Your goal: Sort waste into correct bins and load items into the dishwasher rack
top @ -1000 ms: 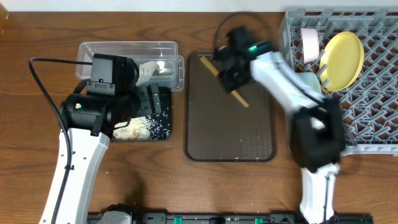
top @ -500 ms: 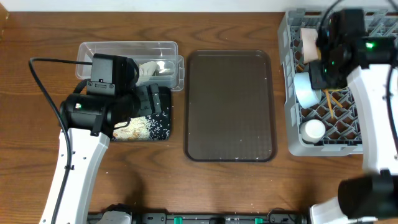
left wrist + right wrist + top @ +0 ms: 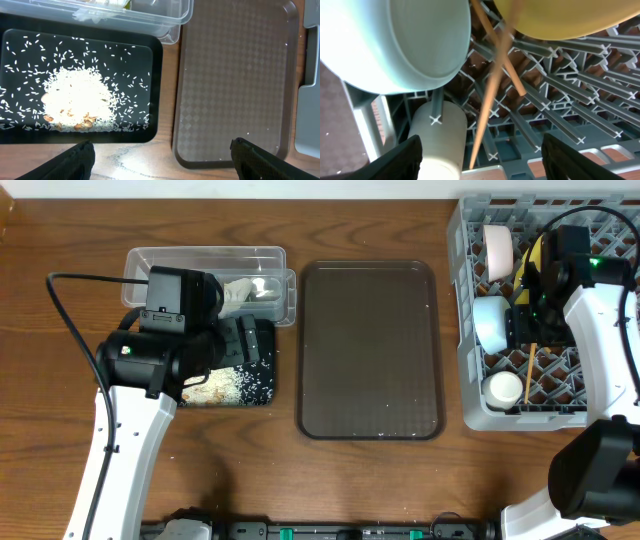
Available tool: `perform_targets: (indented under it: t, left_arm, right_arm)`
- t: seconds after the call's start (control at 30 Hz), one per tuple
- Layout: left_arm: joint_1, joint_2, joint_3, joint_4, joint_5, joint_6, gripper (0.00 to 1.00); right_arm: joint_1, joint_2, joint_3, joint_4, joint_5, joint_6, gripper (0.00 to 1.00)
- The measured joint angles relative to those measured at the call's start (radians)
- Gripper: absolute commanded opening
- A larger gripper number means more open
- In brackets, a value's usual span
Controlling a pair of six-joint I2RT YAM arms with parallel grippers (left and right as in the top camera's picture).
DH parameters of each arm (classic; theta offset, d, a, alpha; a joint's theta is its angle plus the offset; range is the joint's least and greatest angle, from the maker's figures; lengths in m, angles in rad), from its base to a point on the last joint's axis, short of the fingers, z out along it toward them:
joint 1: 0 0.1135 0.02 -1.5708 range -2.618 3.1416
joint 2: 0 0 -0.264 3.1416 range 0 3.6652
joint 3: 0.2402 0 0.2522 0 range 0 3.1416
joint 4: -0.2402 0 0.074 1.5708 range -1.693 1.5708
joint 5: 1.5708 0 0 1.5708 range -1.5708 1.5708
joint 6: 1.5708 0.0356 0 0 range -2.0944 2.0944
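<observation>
The right gripper (image 3: 487, 159) hangs over the dishwasher rack (image 3: 468, 380), out at 3 o'clock from above, fingers spread wide and pinching nothing. The chopsticks (image 3: 492, 90) lie loose directly beneath it, crossed, running roughly 12 to 6. The left gripper (image 3: 162, 160), also spread, hovers well apart over the black tray (image 3: 156, 75).

A dark brown serving tray (image 3: 370, 350) lies flat at the middle of the wooden table (image 3: 350, 480).
</observation>
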Motion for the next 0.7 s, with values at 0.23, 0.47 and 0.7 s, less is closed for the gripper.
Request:
perform_targets:
  t: [0.23, 0.47, 0.7]
  left_arm:
    - [0.0, 0.0, 0.0, 0.0, 0.0, 0.0, 0.89]
    - [0.0, 0.0, 0.0, 0.0, 0.0, 0.0, 0.89]
    - [0.0, 0.0, 0.0, 0.0, 0.0, 0.0, 0.9]
  right_arm:
    - [0.0, -0.049, 0.191, -0.069, -0.088, -0.01, 0.84]
    - [0.0, -0.307, 0.343, -0.096, -0.27, -0.02, 0.99]
    - [0.0, -0.472, 0.348, -0.203, -0.292, -0.002, 0.99]
